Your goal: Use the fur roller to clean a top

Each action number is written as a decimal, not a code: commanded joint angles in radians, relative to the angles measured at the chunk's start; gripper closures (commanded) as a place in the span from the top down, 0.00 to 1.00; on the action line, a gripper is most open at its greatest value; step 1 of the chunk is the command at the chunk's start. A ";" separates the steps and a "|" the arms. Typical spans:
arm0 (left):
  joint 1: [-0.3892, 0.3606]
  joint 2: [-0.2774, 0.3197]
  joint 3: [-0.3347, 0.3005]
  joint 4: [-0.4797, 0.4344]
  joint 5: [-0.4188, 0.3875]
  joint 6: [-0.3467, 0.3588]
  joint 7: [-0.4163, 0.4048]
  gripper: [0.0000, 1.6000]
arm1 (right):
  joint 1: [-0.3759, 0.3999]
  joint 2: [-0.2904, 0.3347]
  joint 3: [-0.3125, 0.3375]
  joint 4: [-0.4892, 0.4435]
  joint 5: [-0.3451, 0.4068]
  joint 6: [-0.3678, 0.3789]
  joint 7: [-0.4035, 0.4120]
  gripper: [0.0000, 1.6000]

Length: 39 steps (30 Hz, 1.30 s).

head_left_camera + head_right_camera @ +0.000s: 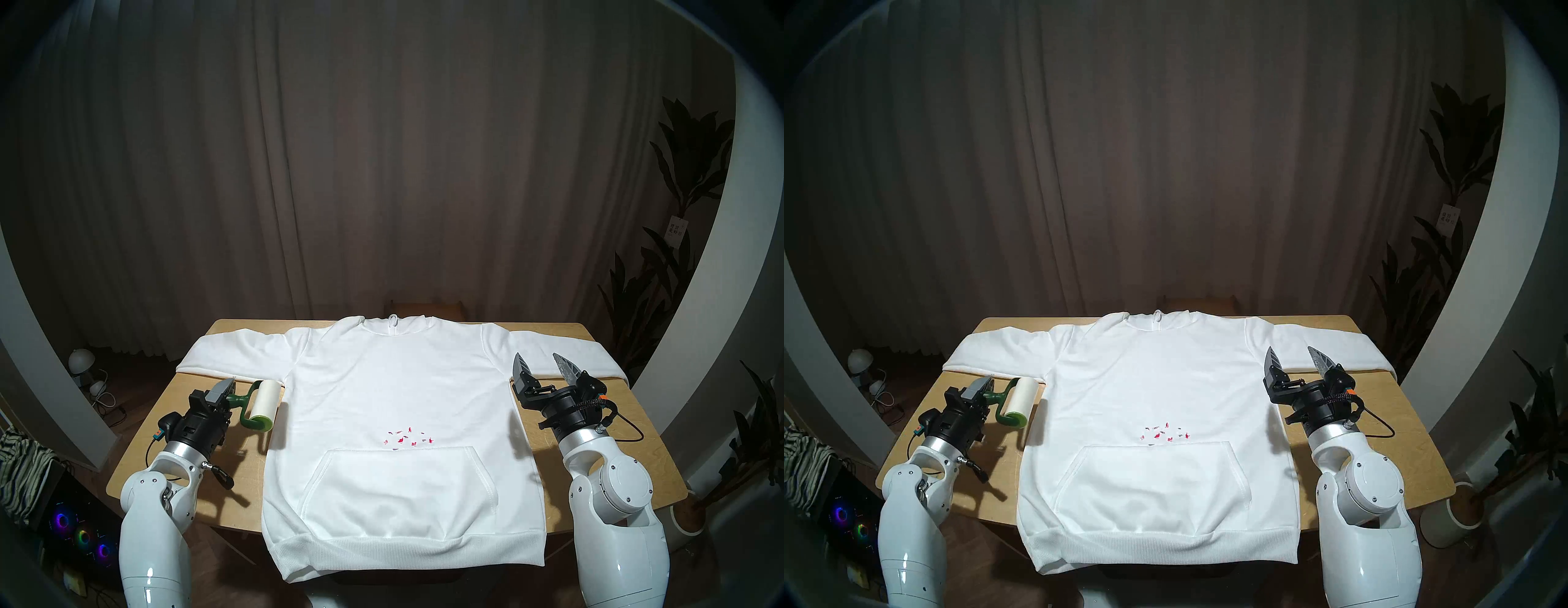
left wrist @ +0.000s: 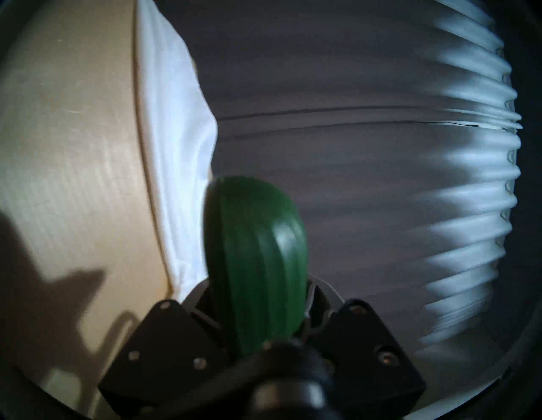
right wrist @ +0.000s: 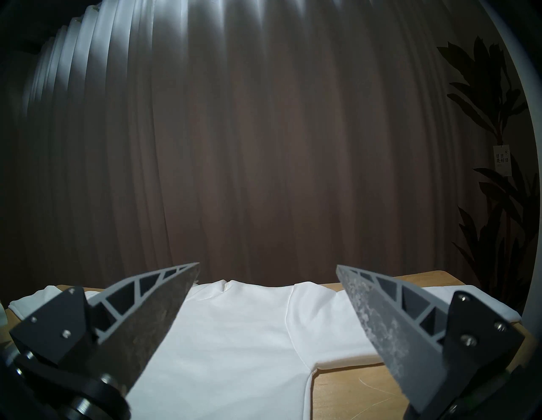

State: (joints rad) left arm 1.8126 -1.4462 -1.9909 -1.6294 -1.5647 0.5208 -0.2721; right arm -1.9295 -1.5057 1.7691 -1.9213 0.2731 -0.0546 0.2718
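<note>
1. A light wooden table (image 1: 628, 429) fills the lower middle of the head view.
2. A large white hooded sweatshirt (image 1: 394, 382) lies flat on it, centre frame, with small red-pink bits (image 1: 406, 436) just above its front pocket.
3. The right gripper (image 1: 541, 366), at centre right, hangs over the sweatshirt's sleeve with its fingers spread apart and nothing between them.
4. The left gripper (image 1: 227, 392), at lower left, is clamped on the dark green curved handle of a lint roller (image 1: 259, 405), whose white paper cylinder is held in the air just beside the sweatshirt's edge.

Top (image 1: 394, 407) flat on table (image 1: 628, 429); fur roller (image 1: 259, 405) just beside its left side.
</note>
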 commanded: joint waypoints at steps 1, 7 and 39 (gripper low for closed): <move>0.005 -0.013 0.034 -0.118 0.033 -0.016 -0.112 0.00 | 0.007 -0.001 0.001 -0.022 0.001 -0.007 0.000 1.00; 0.075 -0.096 0.109 -0.210 0.099 -0.075 -0.101 0.00 | 0.007 -0.002 0.002 -0.023 0.000 -0.007 0.000 1.00; 0.209 -0.092 0.565 -0.351 0.489 -0.610 0.108 0.00 | 0.023 0.064 0.028 0.207 -0.062 -0.125 0.078 1.00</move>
State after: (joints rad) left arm 2.0481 -1.5999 -1.5388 -1.9858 -1.1388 0.0171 -0.1804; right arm -1.9578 -1.4620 1.8170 -1.7448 0.2415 -0.1374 0.3395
